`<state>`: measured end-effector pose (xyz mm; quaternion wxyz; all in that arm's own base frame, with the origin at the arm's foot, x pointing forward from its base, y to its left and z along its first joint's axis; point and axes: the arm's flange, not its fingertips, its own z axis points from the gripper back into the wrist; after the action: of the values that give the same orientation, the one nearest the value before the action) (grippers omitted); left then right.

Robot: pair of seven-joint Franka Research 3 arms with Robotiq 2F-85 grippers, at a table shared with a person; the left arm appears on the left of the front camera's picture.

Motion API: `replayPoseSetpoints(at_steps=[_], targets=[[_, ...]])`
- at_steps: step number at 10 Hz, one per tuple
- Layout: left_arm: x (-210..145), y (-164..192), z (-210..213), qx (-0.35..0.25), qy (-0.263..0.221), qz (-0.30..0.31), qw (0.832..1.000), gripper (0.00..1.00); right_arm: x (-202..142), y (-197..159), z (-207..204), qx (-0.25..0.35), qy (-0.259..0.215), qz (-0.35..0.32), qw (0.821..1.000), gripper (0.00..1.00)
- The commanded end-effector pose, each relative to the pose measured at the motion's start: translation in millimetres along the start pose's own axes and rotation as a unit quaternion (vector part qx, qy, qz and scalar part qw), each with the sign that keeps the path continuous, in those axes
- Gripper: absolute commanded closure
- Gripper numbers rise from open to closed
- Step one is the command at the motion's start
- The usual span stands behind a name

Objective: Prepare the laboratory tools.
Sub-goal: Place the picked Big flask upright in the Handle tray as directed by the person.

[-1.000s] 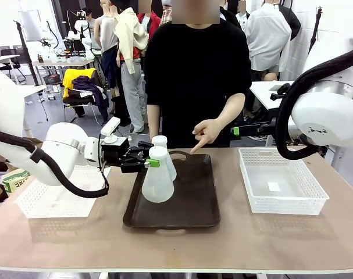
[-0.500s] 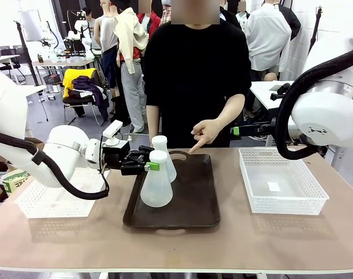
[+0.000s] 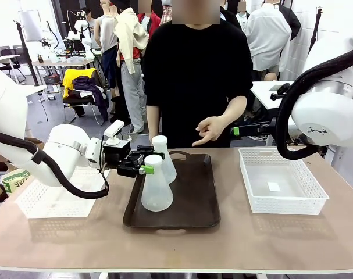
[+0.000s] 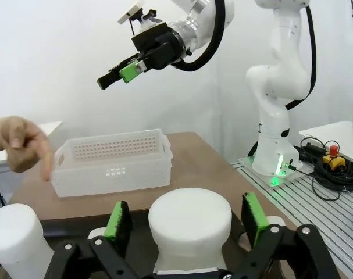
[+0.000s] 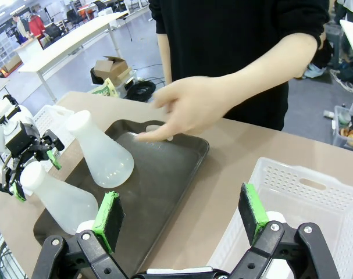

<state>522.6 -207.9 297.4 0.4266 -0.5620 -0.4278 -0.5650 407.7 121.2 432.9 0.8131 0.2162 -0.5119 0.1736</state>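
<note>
Two flasks stand on the tray (image 3: 191, 212), centre-left of the front view: near flask (image 3: 156, 186), far flask (image 3: 163, 157) just behind it. Left gripper (image 3: 145, 165) has its pads either side of the near flask's neck, gaps visible in the left wrist view (so spread, not clamped). Right gripper (image 5: 181, 212) gapes, empty, over the basket (image 5: 292, 192). The flasks look like light, stiff, smooth plastic, likely slippery; take the neck below the rim. A person's hand (image 3: 211, 129) hovers upper centre.
</note>
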Motion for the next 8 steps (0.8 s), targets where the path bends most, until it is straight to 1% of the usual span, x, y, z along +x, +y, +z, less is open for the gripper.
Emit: replayPoseSetpoints(at_steps=[1,2,4,5,6,8], targets=[[6.5,-2.8,-3.0,-0.007,0.028,0.016,0.999,0.00,6.0,-1.3,0.2,-0.001,0.010,-0.002,1.000,0.00],[6.1,-3.5,-3.4,-0.006,0.042,0.018,0.999,0.00,6.0,-1.3,0.2,-0.001,0.010,-0.002,1.000,0.00],[6.0,-2.8,-2.0,0.003,0.039,0.034,0.999,0.00,6.0,-1.3,0.2,-0.001,0.010,-0.002,1.000,0.00],[1.9,-0.3,3.6,-0.002,0.045,0.103,0.994,0.00,6.0,-1.3,0.2,-0.001,0.010,-0.002,1.000,0.00],[0.3,-0.1,-1.4,-0.002,0.029,0.017,0.999,0.00,6.0,-1.3,0.2,-0.001,0.010,-0.002,1.000,0.00],[0.3,-0.1,-1.4,-0.002,0.029,0.017,0.999,0.00,6.0,-1.3,0.2,-0.001,0.010,-0.002,1.000,0.00]])
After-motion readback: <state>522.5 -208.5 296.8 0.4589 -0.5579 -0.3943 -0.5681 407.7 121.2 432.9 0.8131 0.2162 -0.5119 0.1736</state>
